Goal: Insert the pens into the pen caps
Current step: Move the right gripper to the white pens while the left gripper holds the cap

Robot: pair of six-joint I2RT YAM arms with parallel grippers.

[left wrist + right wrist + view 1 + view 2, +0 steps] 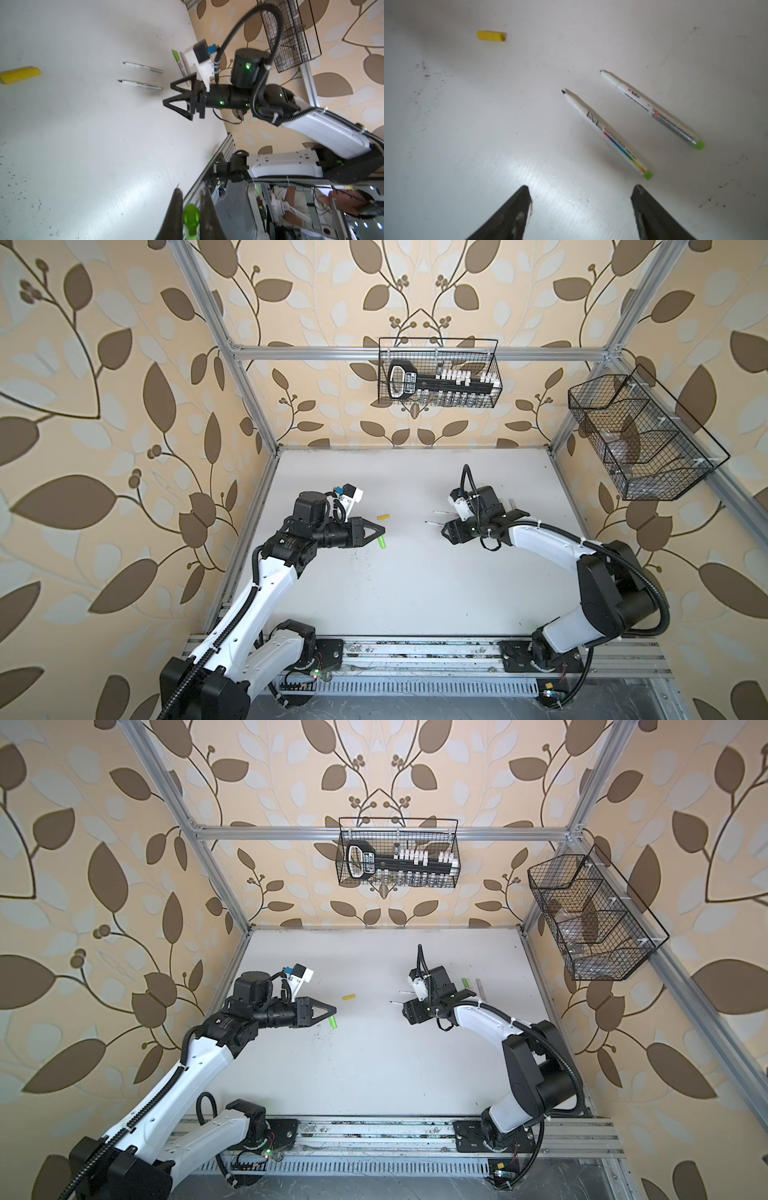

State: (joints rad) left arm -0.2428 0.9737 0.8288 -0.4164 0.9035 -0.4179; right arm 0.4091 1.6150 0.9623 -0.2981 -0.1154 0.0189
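Apparently one basket holds a rack; left fingers pinch cap.

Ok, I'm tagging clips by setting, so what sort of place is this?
Most likely a robotics lab test cell, not a home: an aluminium frame lines the wallpapered walls, two arms are bolted to a metal rail at the white table's front, and wire baskets hang from the frame.

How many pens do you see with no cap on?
2. The nearer pen and the farther pen are side by side, not touching, ahead of the right gripper. More may be hidden.
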